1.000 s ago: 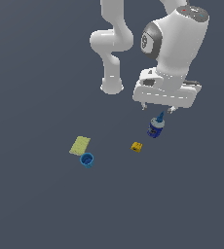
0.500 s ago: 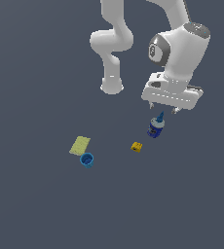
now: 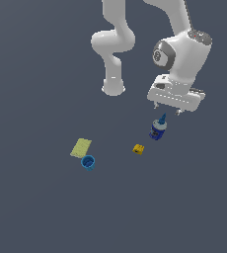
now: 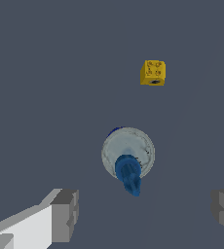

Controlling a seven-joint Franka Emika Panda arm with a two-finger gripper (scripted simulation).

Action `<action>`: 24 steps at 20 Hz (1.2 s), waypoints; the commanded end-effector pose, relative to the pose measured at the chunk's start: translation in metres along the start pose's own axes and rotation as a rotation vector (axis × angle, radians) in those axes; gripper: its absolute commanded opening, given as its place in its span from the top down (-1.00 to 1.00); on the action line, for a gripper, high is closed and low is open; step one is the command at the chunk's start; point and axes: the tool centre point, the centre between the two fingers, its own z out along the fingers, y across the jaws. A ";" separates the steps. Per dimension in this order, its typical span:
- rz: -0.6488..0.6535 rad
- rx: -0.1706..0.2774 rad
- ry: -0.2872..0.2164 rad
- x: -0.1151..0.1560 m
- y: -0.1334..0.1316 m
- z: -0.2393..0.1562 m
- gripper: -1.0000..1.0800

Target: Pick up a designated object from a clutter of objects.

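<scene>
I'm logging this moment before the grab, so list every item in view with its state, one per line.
Gripper: open, above the can, holding nothing.
Slim blue piece: on top of the can, pointed end up, not gripped.
Can: upright on the floor.
Yellow block: on the floor, apart from the can.
Blue cup: upright, opening up.
Pale rectangle: lying flat beside the cup.

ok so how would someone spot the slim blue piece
Look under the gripper, at the exterior view's right. A dark blue can stands there, and the slim blue piece sits on its grey top, pointed end up. It is brighter and much narrower than the can, unlike the round cup.
</scene>
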 end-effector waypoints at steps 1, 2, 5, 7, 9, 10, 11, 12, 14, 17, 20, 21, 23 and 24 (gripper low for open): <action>0.011 -0.001 -0.001 -0.005 -0.001 0.003 -0.92; 0.014 -0.001 -0.001 -0.006 -0.001 0.003 -0.92; 0.017 -0.001 -0.002 -0.007 -0.001 0.004 -0.92; 0.014 -0.001 -0.002 -0.007 -0.001 0.004 -0.92; 0.014 -0.001 -0.002 -0.007 -0.001 0.006 -0.92; 0.014 -0.001 -0.002 -0.007 -0.001 0.008 -0.92; 0.014 -0.001 -0.002 -0.007 -0.001 0.011 -0.92; 0.014 -0.001 -0.002 -0.007 -0.001 0.014 -0.92; 0.014 -0.001 -0.002 -0.008 -0.001 0.021 -0.92; 0.015 0.000 -0.003 -0.008 -0.001 0.036 -0.92; 0.016 0.000 -0.003 -0.008 -0.001 0.047 -0.92; 0.016 0.000 -0.003 -0.009 -0.001 0.050 -0.92; 0.016 0.000 -0.003 -0.008 -0.001 0.053 -0.92; 0.016 0.000 -0.003 -0.008 -0.001 0.054 -0.92</action>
